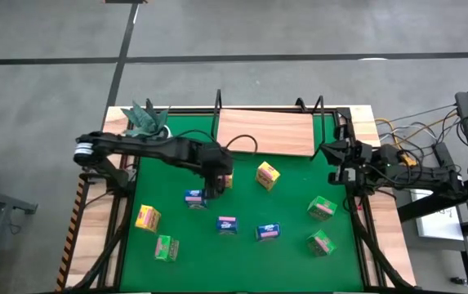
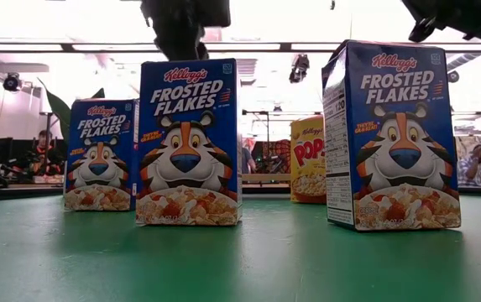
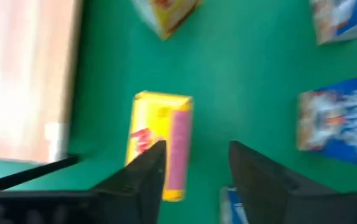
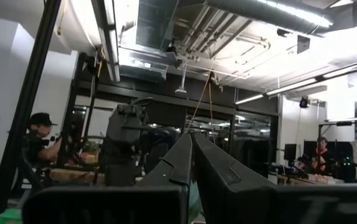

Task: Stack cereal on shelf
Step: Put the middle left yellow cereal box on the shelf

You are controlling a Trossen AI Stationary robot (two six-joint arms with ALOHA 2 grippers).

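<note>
Left fingers (image 3: 194, 180): I read them parted, empty, over a yellow Corn Pops box (image 3: 159, 140) standing upright on the green mat (image 3: 240, 93), just off the shelf board (image 1: 265, 131).
Right fingers (image 4: 192, 163): pressed together, parked at the bench's right edge.
Risk: one finger overlaps the box face; descending may shove it aside, or nudge the nearby Frosted Flakes box (image 3: 337, 124).
</note>
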